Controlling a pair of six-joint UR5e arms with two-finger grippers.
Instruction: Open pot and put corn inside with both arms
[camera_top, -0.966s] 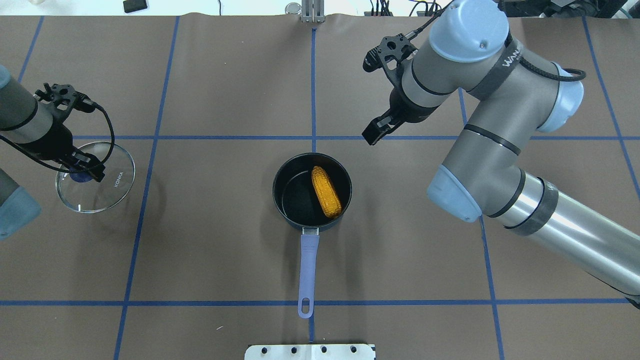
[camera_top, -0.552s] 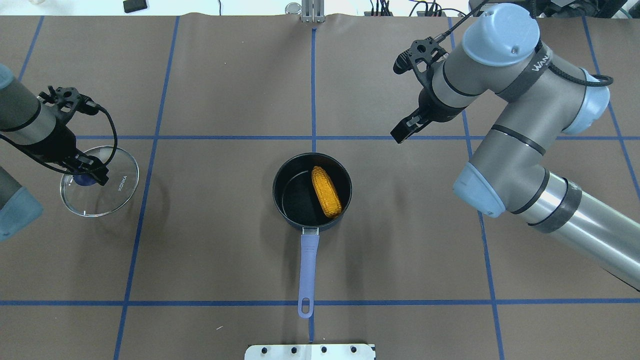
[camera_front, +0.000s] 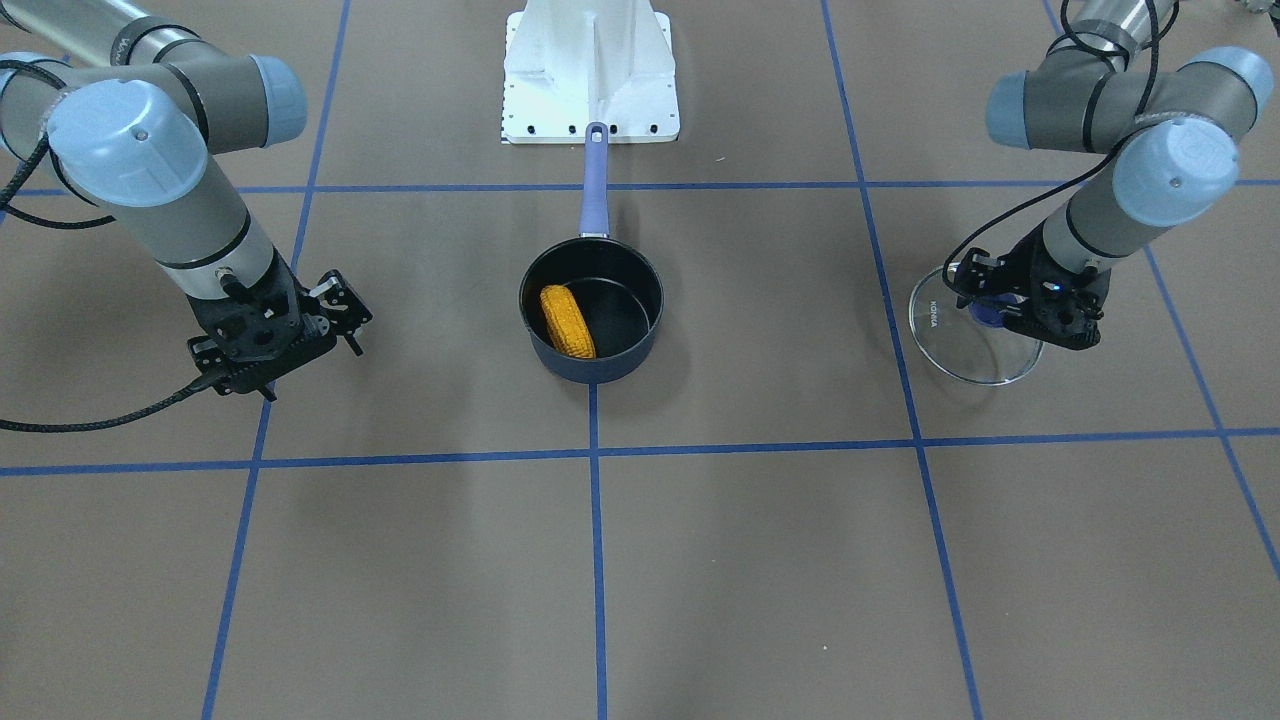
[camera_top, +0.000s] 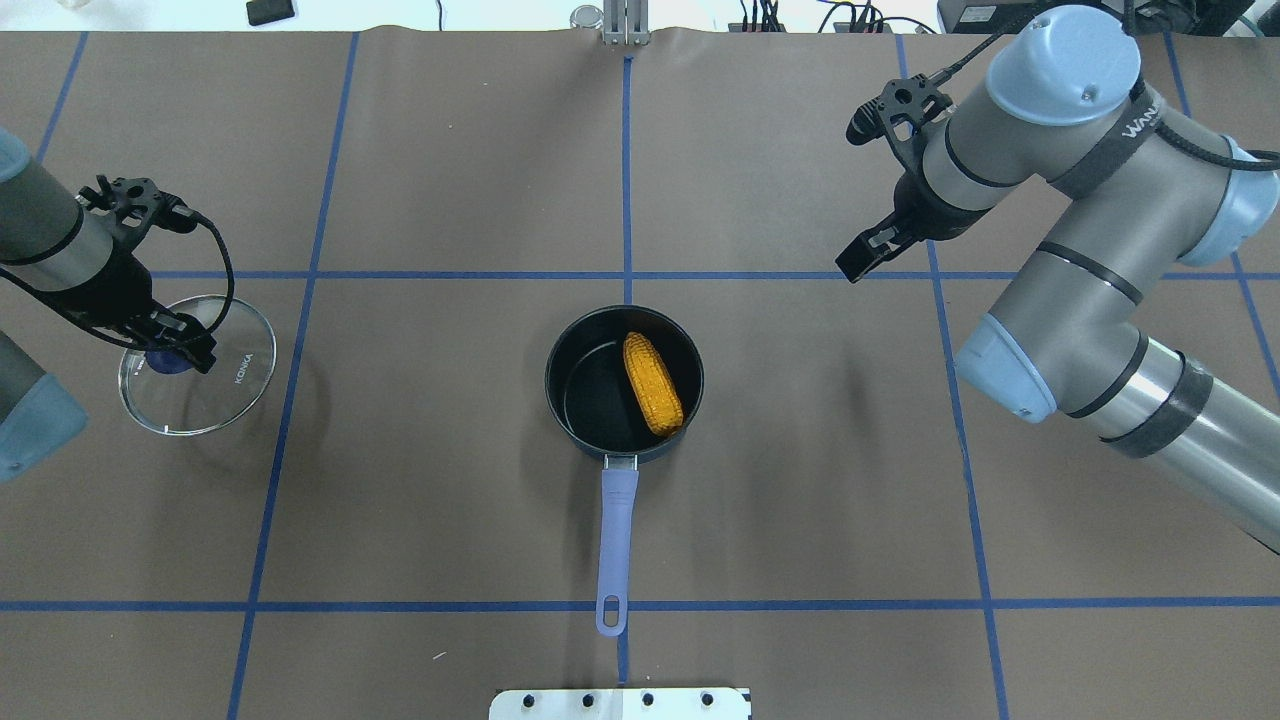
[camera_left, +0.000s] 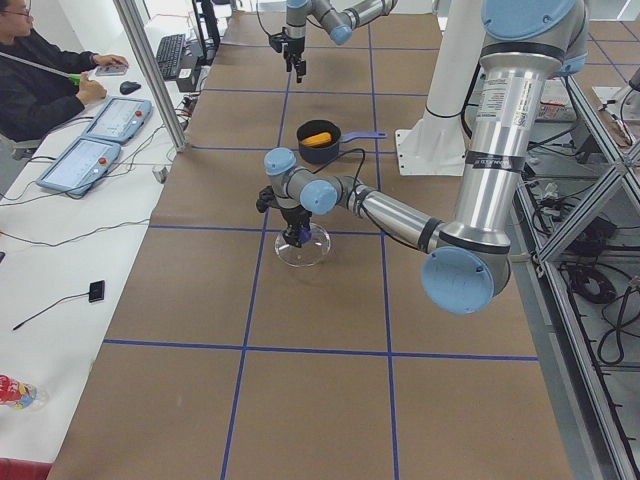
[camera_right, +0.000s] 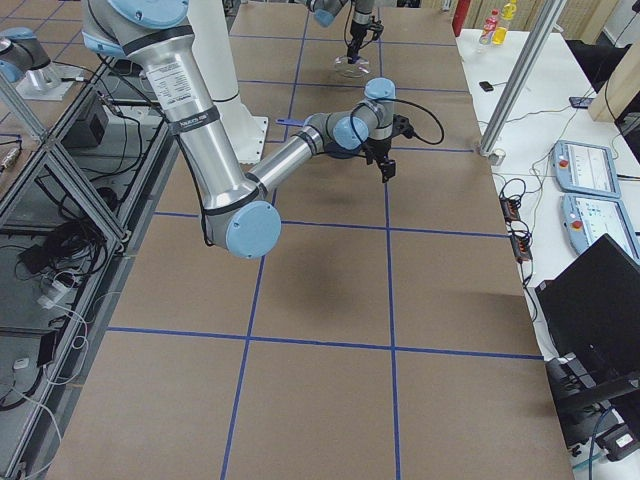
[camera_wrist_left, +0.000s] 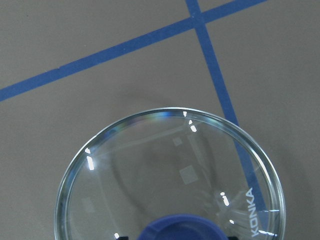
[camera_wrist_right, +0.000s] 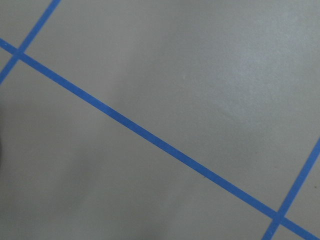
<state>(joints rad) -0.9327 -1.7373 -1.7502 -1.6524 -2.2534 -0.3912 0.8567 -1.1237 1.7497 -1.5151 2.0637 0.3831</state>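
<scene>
At ctr of brown surface (camera_top: 450, 500), pot (camera_top: 600, 405) is seen w/ lid off and handle pointed toward robot base. The corn (camera_top: 653, 383) is laid inside, against the wall on the right arm's side. At left, well apart from pot, glass lid (camera_top: 225, 385) is gripped by its blue knob in the clenched left claw (camera_top: 178, 345). Farther out, right claw (camera_top: 865, 258) is held over bare surface w/ nothing in it; it is open.
</scene>
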